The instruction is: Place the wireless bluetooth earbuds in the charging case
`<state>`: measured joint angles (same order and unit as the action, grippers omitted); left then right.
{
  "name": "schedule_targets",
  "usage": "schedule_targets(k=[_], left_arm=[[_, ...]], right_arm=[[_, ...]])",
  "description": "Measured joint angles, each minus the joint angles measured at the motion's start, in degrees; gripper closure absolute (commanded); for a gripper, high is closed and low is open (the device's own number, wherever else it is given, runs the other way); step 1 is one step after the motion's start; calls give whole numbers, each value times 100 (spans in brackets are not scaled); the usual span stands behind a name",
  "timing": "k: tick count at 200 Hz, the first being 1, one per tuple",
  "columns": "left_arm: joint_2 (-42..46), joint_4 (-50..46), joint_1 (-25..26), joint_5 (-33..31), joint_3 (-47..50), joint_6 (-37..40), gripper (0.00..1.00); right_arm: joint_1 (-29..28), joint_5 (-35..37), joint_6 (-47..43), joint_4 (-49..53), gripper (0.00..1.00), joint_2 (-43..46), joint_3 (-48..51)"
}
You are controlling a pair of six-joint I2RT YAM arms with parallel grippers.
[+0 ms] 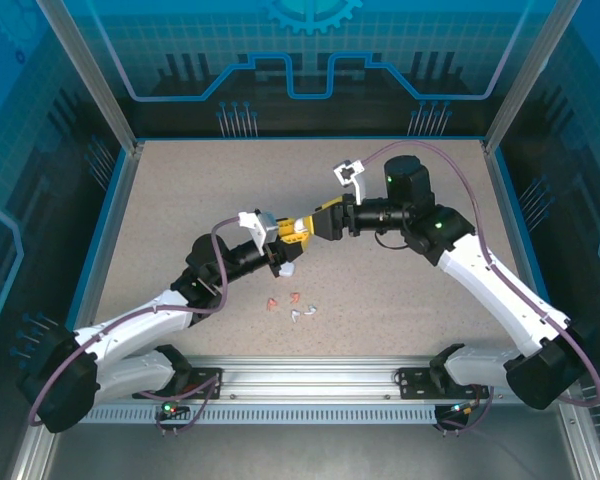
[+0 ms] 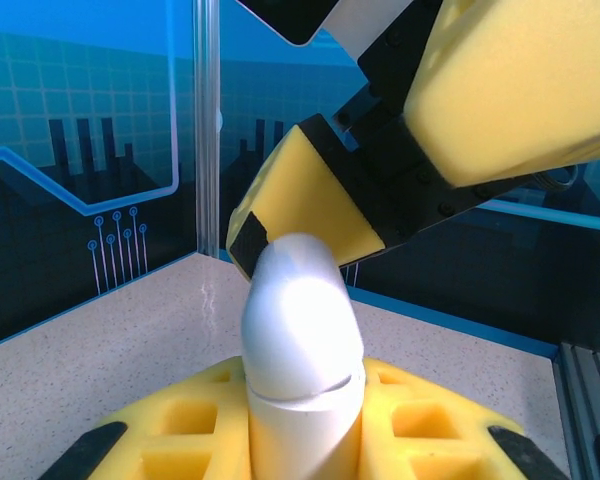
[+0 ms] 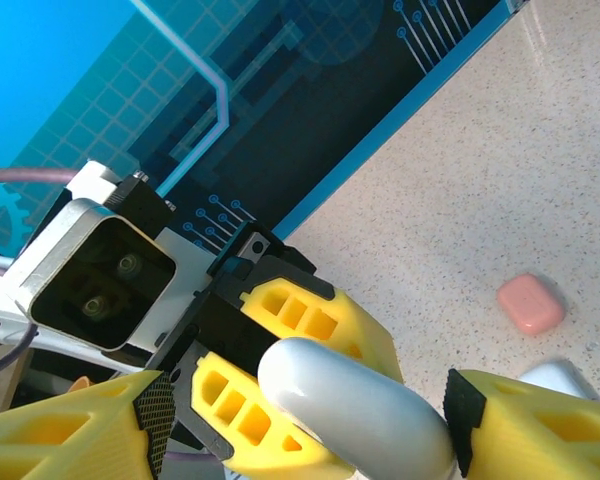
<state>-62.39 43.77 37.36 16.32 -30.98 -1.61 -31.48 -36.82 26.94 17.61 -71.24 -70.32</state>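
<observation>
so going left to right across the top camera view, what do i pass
left arm's base → left gripper → right gripper → green light on the right arm → right arm's base

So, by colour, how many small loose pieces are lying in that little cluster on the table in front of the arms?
Salmon-red pieces: 2
White pieces: 2
Total: 4, as far as the top view resolves them.
</observation>
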Motion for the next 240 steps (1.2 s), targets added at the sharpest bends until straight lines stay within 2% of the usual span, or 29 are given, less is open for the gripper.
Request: schedule_targets(k=[34, 60, 88, 111, 146, 159, 193, 240], left_arm=[[2, -149, 0, -24, 0, 0, 100], [20, -260, -2, -70, 0, 0, 100], [96, -413, -2, -133, 0, -2, 100], [133, -494, 0, -197, 0, -90, 100], [114, -826, -2, -356, -4, -459, 100], [48, -940, -2, -372, -17, -636, 100], [-457, -1279, 0, -393, -227, -1147, 100], [-1932, -2157, 61, -437, -1318, -1751, 100]], right_arm=[[0, 116, -101, 127, 25, 98, 0], [0, 474, -289, 396, 25, 232, -9], [2, 1298, -586, 721, 22, 479, -4], [15, 2116, -772, 752, 16, 855, 168], [280, 3040, -922, 706, 0, 1449, 719], [433, 3248, -931, 686, 0, 1576, 896], [815, 3495, -920, 654, 0, 1784, 1252], [1244, 3563, -789, 640, 0, 1834, 1425]])
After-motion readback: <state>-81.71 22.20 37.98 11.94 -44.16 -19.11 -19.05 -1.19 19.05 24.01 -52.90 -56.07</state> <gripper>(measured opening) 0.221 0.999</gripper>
